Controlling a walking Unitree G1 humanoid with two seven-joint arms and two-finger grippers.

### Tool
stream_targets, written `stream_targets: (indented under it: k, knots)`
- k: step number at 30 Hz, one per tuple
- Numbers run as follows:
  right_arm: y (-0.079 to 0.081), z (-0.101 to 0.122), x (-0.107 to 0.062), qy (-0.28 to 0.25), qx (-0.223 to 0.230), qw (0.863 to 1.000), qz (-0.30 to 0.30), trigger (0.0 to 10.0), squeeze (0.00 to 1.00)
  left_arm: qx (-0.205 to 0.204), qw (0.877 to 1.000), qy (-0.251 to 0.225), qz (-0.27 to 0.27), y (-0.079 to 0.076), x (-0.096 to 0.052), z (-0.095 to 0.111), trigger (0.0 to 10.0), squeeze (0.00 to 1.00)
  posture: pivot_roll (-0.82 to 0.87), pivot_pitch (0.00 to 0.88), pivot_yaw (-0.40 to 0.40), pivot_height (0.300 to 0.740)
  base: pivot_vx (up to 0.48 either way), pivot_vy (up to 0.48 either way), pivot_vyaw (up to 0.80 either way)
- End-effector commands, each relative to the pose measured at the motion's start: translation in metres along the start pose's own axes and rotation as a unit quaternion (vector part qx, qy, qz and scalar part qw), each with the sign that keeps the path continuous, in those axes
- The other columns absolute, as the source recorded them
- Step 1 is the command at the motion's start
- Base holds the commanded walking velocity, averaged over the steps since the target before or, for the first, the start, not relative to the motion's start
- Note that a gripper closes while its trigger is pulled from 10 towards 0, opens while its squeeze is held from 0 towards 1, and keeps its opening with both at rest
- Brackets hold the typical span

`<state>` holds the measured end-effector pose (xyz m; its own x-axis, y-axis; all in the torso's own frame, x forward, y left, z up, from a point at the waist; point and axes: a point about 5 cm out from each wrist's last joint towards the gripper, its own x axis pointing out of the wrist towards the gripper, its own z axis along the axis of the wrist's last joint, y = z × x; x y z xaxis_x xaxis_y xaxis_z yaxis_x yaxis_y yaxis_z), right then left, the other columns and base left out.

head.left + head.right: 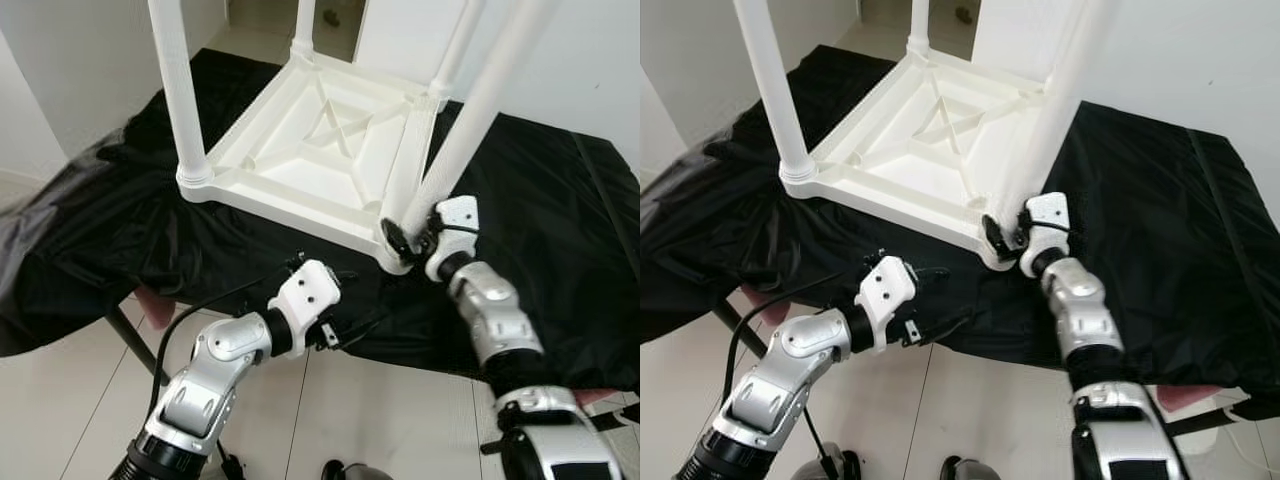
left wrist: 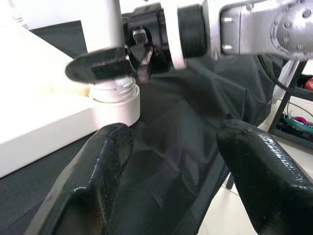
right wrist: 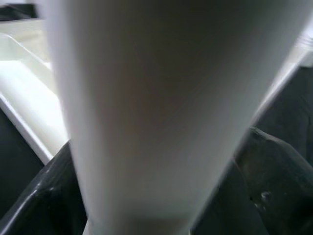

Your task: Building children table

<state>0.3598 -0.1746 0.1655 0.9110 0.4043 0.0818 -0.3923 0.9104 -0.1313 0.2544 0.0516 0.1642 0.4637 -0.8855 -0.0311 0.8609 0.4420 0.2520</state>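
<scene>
White table top [image 1: 320, 150] lies upside down on the black cloth [image 1: 120, 220] over the desk, upper centre of the head views. Three legs look seated in their corner sockets: far-left leg [image 1: 178, 90], back leg [image 1: 303, 25], far-right leg [image 1: 455, 45]. Fourth leg [image 1: 470, 130] sits at the near corner socket [image 1: 395, 250], centre-right of frame, tilted; the left wrist view shows thread still exposed above the socket, so probably not fully screwed in. Right gripper [image 1: 415, 237] has its fingers pinching that leg near its base. Left gripper [image 2: 171, 161] hovers low just in front of the desk edge, fingers spread, holding nothing. Left to do, likely: tighten the last leg, flip the table.
</scene>
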Motion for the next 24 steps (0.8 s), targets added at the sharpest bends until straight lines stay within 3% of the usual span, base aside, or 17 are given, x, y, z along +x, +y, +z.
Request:
stream_targets:
  k: [1,3,6,13,19,21,22,24]
  knots:
    - [0.002,-0.005,-0.001,0.006,0.005,1.0,0.022,10.0,0.0,-0.004,1.0,0.003,0.019,-0.001,0.001,-0.002,10.0,0.0,0.15,0.094,-0.1,0.74,0.0,0.0,0.0]
    - [0.002,-0.005,-0.001,0.006,0.005,1.0,0.022,10.0,0.0,-0.004,1.0,0.003,0.019,-0.001,0.001,-0.002,10.0,0.0,0.15,0.094,-0.1,0.74,0.0,0.0,0.0]
    - [0.004,-0.001,-0.001,0.001,-0.004,0.997,0.075,10.0,0.0,-0.002,1.0,0.005,0.02,-0.001,0.0,-0.002,10.0,0.0,0.16,0.097,-0.102,0.74,0.0,0.0,0.0]
    - [0.008,-0.003,-0.002,-0.002,-0.001,0.997,0.073,10.0,0.0,-0.002,1.0,0.006,0.023,-0.001,-0.001,-0.001,10.0,0.0,0.16,0.102,-0.105,0.74,0.0,0.0,0.0]
    - [0.017,-0.006,0.003,-0.02,0.018,0.999,-0.044,10.0,0.0,-0.004,1.0,0.005,0.026,0.0,-0.001,-0.001,10.0,0.0,0.15,0.117,-0.101,0.74,0.0,0.0,0.0]
    - [0.017,-0.006,0.003,-0.025,0.017,0.998,-0.057,10.0,0.0,-0.004,1.0,0.004,0.026,0.0,-0.001,-0.001,10.0,0.0,0.15,0.117,-0.101,0.74,0.0,0.0,0.0]
    - [0.019,-0.006,0.005,-0.019,0.025,0.995,-0.098,10.0,0.0,-0.004,1.0,0.004,0.026,0.0,-0.001,-0.001,10.0,0.0,0.15,0.122,-0.104,0.74,0.0,0.0,0.0]
    - [0.019,-0.006,0.005,-0.019,0.025,0.995,-0.098,10.0,0.0,-0.004,1.0,0.004,0.026,0.0,-0.001,-0.001,10.0,0.0,0.15,0.122,-0.104,0.74,0.0,0.0,0.0]
